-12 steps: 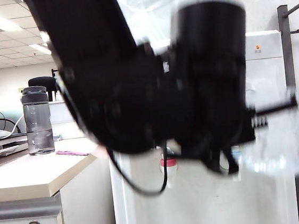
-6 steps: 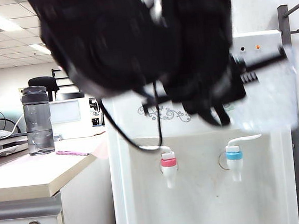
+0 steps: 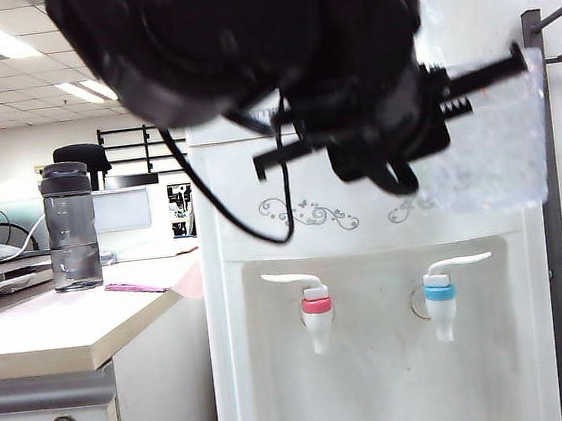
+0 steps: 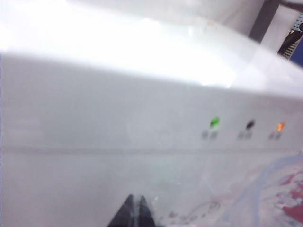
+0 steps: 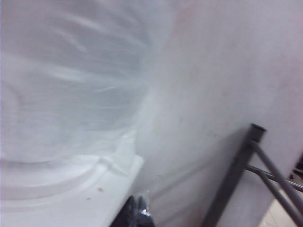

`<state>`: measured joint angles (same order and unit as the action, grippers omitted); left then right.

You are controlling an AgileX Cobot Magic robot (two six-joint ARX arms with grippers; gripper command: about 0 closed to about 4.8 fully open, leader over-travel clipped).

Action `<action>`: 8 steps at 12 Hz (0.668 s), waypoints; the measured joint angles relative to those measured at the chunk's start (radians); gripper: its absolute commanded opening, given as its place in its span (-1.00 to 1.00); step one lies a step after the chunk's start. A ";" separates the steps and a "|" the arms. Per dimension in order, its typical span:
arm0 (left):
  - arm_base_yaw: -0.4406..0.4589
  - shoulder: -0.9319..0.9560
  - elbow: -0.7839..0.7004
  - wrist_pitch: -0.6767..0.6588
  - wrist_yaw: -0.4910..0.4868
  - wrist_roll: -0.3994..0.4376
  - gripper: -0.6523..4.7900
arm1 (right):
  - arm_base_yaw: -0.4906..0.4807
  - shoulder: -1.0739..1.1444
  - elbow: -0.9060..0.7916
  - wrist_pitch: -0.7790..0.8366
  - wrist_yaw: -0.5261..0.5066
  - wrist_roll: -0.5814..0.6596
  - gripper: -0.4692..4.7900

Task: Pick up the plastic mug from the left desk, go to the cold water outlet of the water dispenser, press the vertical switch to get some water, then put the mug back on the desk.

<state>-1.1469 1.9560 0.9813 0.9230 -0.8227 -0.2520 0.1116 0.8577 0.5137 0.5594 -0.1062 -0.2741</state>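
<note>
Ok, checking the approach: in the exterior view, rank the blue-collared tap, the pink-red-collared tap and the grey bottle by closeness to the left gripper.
From the left gripper, high on the right, shut on the plastic mug:
1. Cold water outlet, below it.
2. Pink-red-collared tap, lower, toward the middle.
3. Smoky-grey bottle, far left on the left desk.

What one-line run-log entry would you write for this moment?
left hand: shut on plastic mug, high before water dispenser | plastic mug: above cold water outlet | vertical switch: untouched | right hand: shut, beside jug
</note>
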 measured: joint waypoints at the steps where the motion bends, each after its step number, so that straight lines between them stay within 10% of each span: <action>1: -0.002 -0.019 0.000 -0.013 -0.001 0.007 -0.78 | -0.024 -0.009 0.000 -0.002 -0.001 0.021 -0.82; 8: -0.016 -0.119 0.000 -0.074 -0.008 0.016 -0.78 | -0.057 -0.024 0.000 -0.014 -0.024 0.111 -0.82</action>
<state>-1.1625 1.8366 0.9813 0.8486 -0.8310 -0.2356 0.0544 0.8333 0.5137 0.5453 -0.1303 -0.1631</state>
